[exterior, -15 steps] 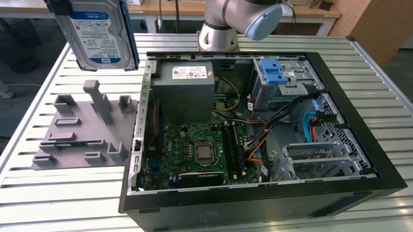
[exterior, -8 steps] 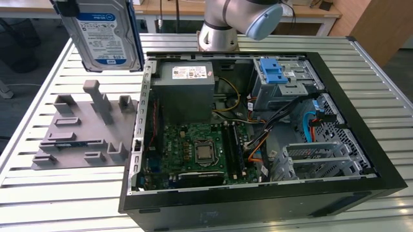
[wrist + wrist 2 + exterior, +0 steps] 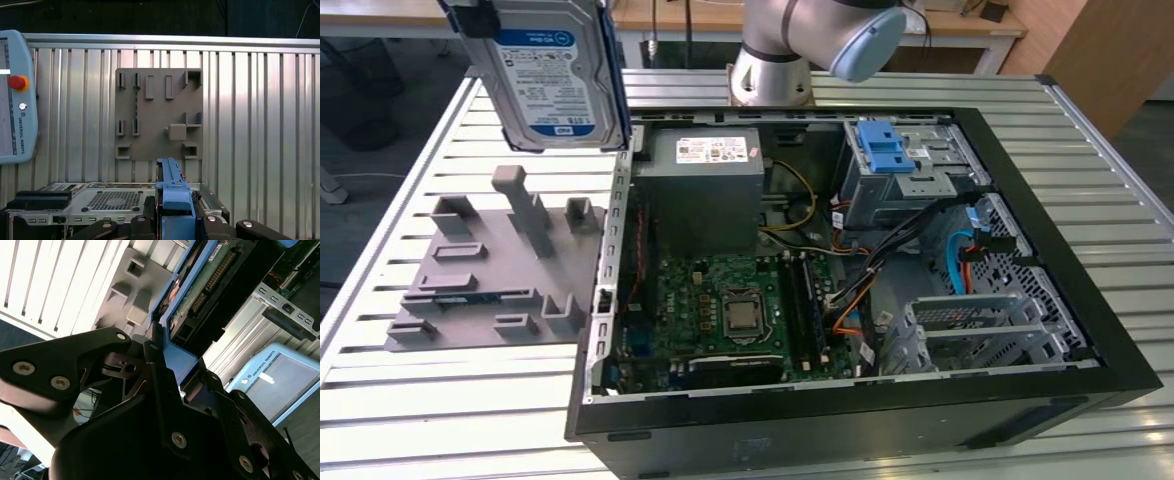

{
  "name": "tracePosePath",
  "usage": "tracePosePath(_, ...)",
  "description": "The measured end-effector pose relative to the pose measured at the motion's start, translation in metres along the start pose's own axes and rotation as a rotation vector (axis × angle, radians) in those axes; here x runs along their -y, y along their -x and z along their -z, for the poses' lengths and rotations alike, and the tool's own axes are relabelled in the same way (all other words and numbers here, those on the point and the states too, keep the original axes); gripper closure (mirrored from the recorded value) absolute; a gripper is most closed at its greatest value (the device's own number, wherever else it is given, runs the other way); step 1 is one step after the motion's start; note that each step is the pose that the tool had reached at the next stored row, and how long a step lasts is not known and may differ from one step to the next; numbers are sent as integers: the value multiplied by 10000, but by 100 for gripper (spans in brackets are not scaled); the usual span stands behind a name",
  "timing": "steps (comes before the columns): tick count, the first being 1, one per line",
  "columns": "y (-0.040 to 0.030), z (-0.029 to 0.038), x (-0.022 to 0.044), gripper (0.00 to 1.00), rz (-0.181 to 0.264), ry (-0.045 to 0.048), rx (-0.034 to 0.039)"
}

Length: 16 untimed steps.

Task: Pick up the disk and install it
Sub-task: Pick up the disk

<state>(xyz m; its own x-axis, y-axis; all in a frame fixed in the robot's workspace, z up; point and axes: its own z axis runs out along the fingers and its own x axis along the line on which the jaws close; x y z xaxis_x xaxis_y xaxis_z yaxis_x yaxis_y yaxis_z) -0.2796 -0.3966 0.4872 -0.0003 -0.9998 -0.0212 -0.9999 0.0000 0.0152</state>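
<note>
First, the exterior view: the disk point(image 3: 550, 75) hangs in the air at the upper corner on the exterior view's left, label facing the camera, long axis close to upright with a slight tilt, its top edge running out of the picture. It sits above the grey tray point(image 3: 480, 290) on the slatted table point(image 3: 440, 420), just outside the left wall of the open computer case point(image 3: 1107, 370). The drive cage point(image 3: 934, 175), marked by its blue clip point(image 3: 887, 148), stands at the far corner of the case, well apart from the disk and toward the exterior view's right; judged from this, much of the width of the case lies between the part and that cage. Next, the second wrist view: the gripper point(image 3: 165, 357) is closed on the disk's blue side rail point(image 3: 181, 359), black fingers point(image 3: 65, 365) pressing from either side, and the disk's circuit-board face point(image 3: 200, 287) extends straight away from the hand, so its long axis runs on from the gripper's own. Last, the first wrist view: the rail point(image 3: 172, 187) rises between the closed fingers point(image 3: 150, 207), with the grey tray point(image 3: 155, 145) on the table directly beyond it, a corner of the case point(image 3: 115, 200) close below, and a handheld controller point(image 3: 15, 115) lying off to one side.
</note>
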Motion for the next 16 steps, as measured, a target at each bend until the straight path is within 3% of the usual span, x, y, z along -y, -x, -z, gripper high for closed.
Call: tracePosePath(16, -81, 5, 244, 64, -27, -1, 1)
